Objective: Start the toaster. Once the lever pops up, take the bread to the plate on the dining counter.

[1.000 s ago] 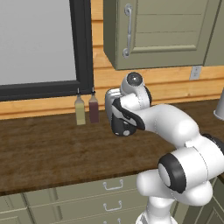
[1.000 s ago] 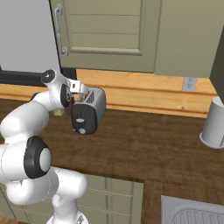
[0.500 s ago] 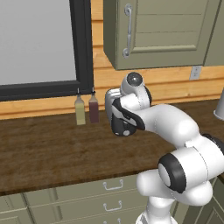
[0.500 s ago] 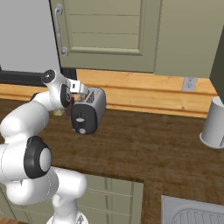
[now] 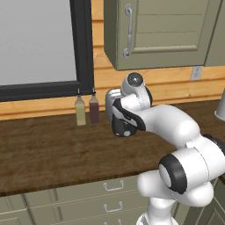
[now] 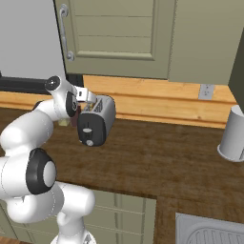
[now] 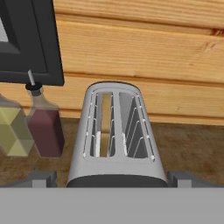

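You have the gripper [image 7: 112, 179] spread wide and holding nothing, a fingertip on either side of the toaster [image 7: 116, 135], which stands on the wooden counter [image 5: 48, 154] just beside two bottles [image 5: 86, 109]. The pale strip in its left slot may be the bread [image 7: 104, 127].
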